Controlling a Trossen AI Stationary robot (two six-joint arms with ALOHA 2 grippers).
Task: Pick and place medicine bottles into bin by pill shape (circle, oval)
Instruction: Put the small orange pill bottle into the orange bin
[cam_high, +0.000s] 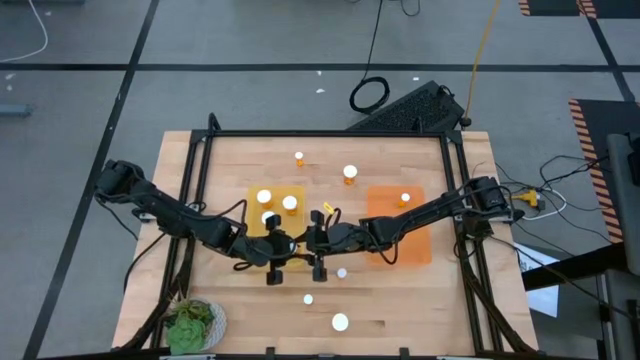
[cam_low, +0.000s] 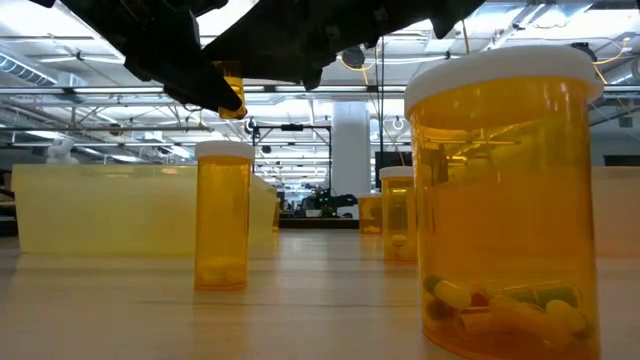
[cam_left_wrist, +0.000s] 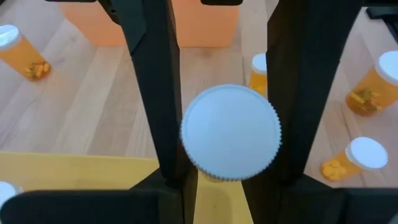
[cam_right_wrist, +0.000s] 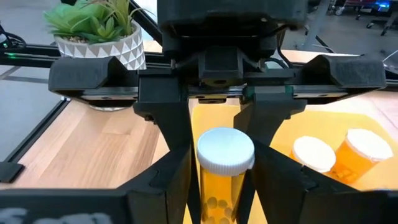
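Presently, at the table's near-left corner, a green plant (cam_high: 193, 322) stands in its white pot, apart from the work. The left arm reaches in from the left edge, its left gripper (cam_left_wrist: 227, 124) at the near right edge of the yellow tray (cam_high: 276, 212). Its dark fingers (cam_left_wrist: 152, 93) stand either side of a held bottle (cam_left_wrist: 231, 132), pressed against the orange body below the ribbed white cap, so the jaws are closed on that bottle; in the right wrist view the same bottle (cam_right_wrist: 222, 168) hangs upright with small round pills at its base. The yellow tray already holds three capped bottles (cam_high: 290, 203).

Directly facing it at table centre is the right gripper (cam_high: 318, 243), just beside the left one; its camera looks at the held bottle between its own fingers, but whether those fingers touch the bottle or stand parted cannot be told.

Further right lies the orange tray (cam_high: 410, 238), with one bottle (cam_high: 405, 198) near its far edge. Loose bottles stand on the bare wood: two beyond the trays (cam_high: 349, 173), three nearer the front (cam_high: 340, 322). The nearest one in the low view (cam_low: 505, 200) contains oblong capsules.
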